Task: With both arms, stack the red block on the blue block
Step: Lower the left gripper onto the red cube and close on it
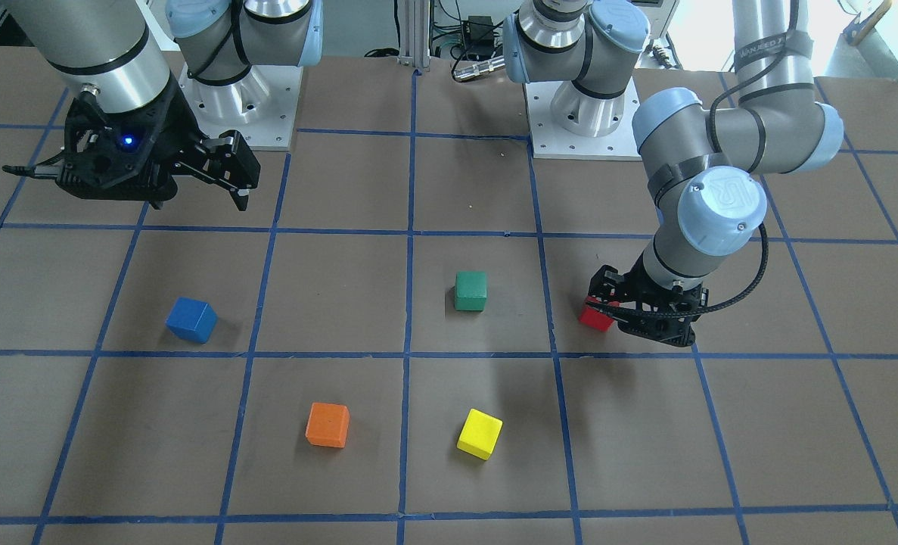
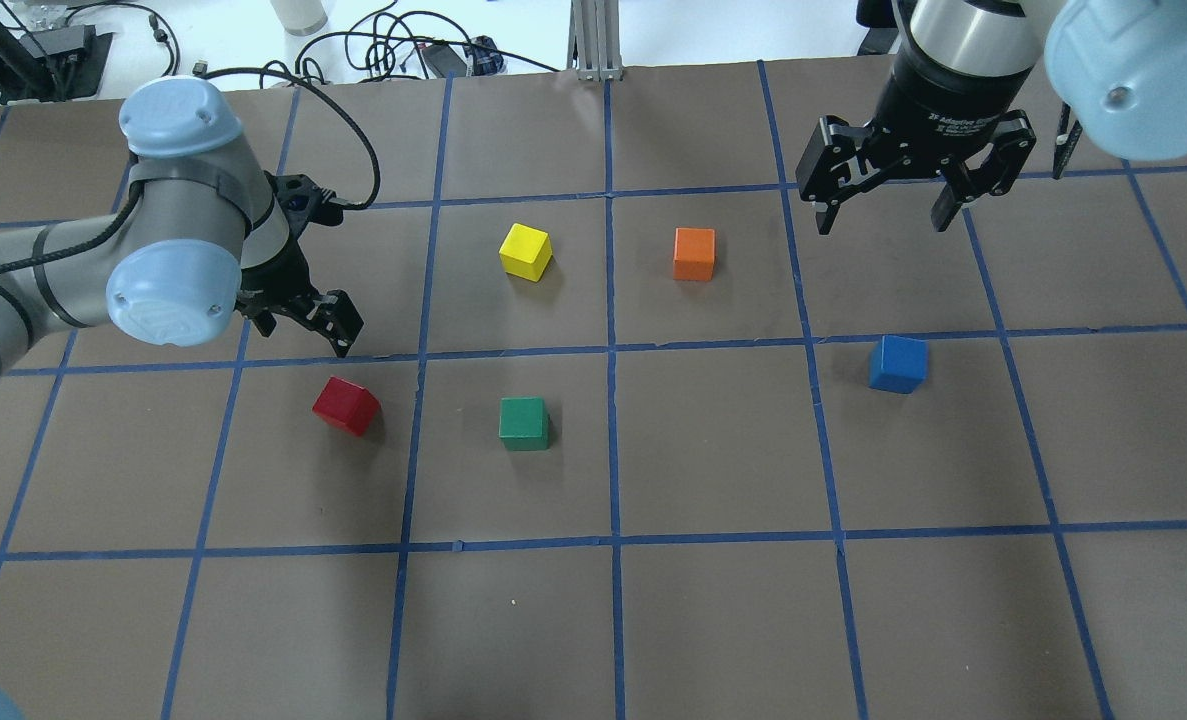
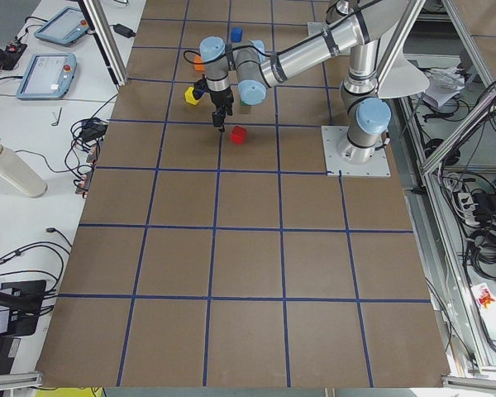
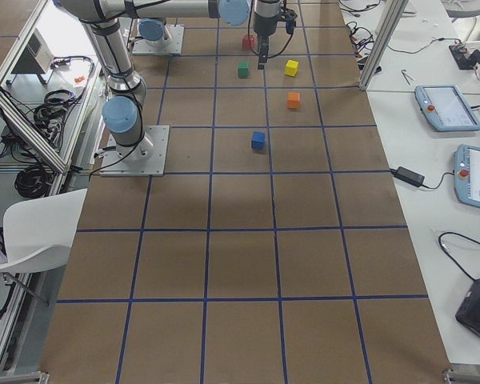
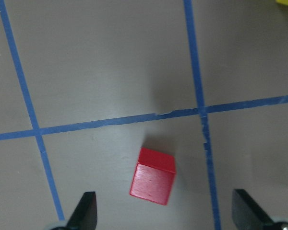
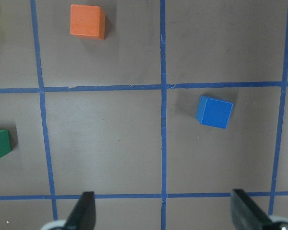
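Red block (image 2: pixel 346 405) on table (image 2: pixel 713 450), just beside left tool (image 2: pixel 303 322), jaws spread.

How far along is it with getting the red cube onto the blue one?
Nothing is stacked yet. In hand: the left gripper, open, hangs over the red block, which lies ungripped on the table. To do: grasp it, carry it across and set it on the blue block, sitting alone near the open right gripper.

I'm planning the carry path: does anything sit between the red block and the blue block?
Yes: the green block lies almost on the straight line from the red block to the blue block, nearer the red.
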You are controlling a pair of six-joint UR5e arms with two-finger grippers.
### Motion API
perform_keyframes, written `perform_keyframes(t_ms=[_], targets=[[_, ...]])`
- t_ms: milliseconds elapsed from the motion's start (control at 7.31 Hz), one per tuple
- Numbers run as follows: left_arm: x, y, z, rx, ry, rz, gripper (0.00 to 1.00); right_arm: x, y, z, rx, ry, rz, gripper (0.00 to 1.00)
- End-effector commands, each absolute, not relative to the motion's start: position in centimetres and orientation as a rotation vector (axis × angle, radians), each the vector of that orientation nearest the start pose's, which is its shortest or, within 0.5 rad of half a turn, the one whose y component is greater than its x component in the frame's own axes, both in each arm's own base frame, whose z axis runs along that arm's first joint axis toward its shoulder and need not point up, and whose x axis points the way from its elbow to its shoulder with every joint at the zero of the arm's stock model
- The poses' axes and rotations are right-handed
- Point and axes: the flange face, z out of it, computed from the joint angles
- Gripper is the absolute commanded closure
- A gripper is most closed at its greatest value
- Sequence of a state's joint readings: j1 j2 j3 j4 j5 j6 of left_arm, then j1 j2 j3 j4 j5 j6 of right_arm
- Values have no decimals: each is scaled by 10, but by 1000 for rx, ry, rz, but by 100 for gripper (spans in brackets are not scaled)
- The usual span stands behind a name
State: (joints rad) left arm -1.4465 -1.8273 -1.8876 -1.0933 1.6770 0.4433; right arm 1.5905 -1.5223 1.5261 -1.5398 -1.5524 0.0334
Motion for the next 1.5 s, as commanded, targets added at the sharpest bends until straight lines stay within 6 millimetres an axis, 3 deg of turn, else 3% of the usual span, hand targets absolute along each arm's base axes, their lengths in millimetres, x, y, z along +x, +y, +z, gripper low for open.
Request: perform_keyframes(t_ms=[0,547,684,957,1094,1231,1368], targets=[[-75,-520,222,584,3038,237,0,145,-506,482,32,3124,54,0],[-72,-506,193,660,3032,329,0,145,-504,481,27,3124,65,0],[-72,-505,190,668,3027,308,22,145,-504,480,25,3124,65,0],[-71,-511,196,656,3015,246,84,145,-504,480,22,3124,68,0],[-74,-514,215,538,3028,186,95,145,-505,480,20,3124,61,0],[-84,-529,235,305,3058,108,95,145,-506,479,17,3122,68,0],[-124,-546,258,212,3173,24,94,145,-505,479,20,3123,75,0]])
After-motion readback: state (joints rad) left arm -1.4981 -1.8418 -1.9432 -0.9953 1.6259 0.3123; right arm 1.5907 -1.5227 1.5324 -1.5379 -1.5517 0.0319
